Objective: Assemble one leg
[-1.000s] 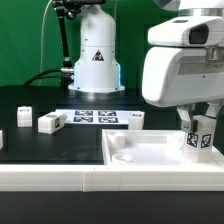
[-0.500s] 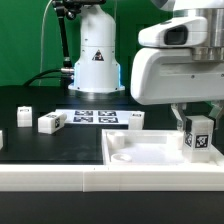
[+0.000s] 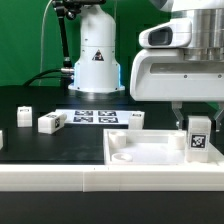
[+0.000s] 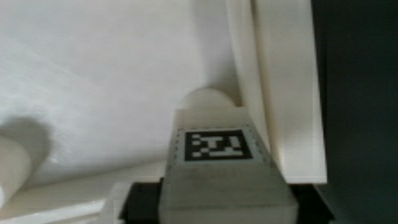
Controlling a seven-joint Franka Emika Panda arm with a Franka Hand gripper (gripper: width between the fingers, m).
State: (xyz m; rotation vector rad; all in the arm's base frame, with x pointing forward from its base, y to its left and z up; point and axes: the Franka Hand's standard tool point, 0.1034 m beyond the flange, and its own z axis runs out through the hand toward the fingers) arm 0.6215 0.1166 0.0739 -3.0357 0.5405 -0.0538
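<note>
My gripper (image 3: 196,118) is shut on a leg (image 3: 198,134), a small white oblong block with a black-and-white tag. I hold it upright over the right part of the large white tray-like piece (image 3: 150,158) with a raised rim, near its right rim. In the wrist view the leg (image 4: 217,140) stands between my dark fingers (image 4: 146,198), tag facing the camera, beside the tray's rim (image 4: 270,80). Its lower end is close to the tray floor; contact cannot be told. Other loose legs (image 3: 51,122) lie on the black table.
The marker board (image 3: 97,117) lies flat at the table's middle. More white blocks lie at the exterior view's left (image 3: 24,115) and by the tray's far edge (image 3: 136,119). The robot's base (image 3: 96,55) stands at the back. A white ledge (image 3: 50,179) runs along the front.
My gripper has turned the upright leg about its long axis. It stays over the tray's right part, at the same height.
</note>
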